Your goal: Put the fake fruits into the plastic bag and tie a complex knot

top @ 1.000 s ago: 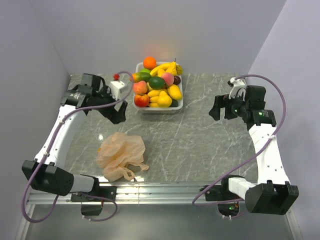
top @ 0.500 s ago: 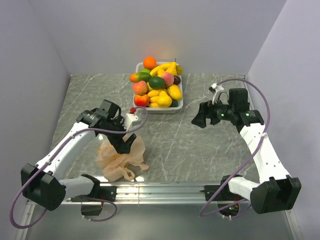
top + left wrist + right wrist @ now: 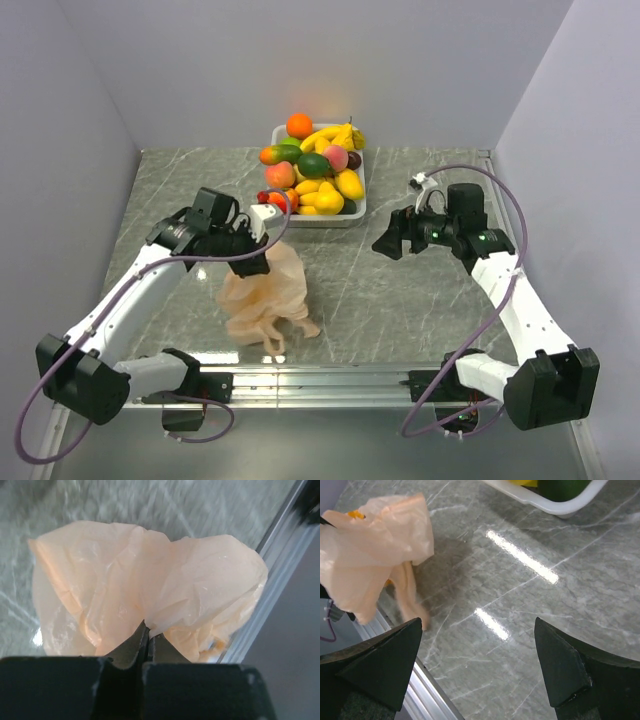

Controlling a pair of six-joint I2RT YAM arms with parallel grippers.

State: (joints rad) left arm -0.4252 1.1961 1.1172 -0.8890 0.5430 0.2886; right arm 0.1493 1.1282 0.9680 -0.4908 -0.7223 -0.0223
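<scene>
Plastic bag (image 3: 150, 580), crinkly translucent peach film, bunched between left fingers (image 3: 131, 644).

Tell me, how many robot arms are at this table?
2. The left arm's gripper is shut on the plastic bag; the right arm's gripper hangs open over the table.

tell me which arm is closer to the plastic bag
Left. The left arm's fingers are pinched shut on the plastic bag; the right arm's fingers stand open over the table, well to the bag's right.

Thin crinkly translucent plastic bag (image 3: 150, 580), glossy fake fruits (image 3: 315, 180), polished marble-look table (image 3: 400, 290)
</scene>
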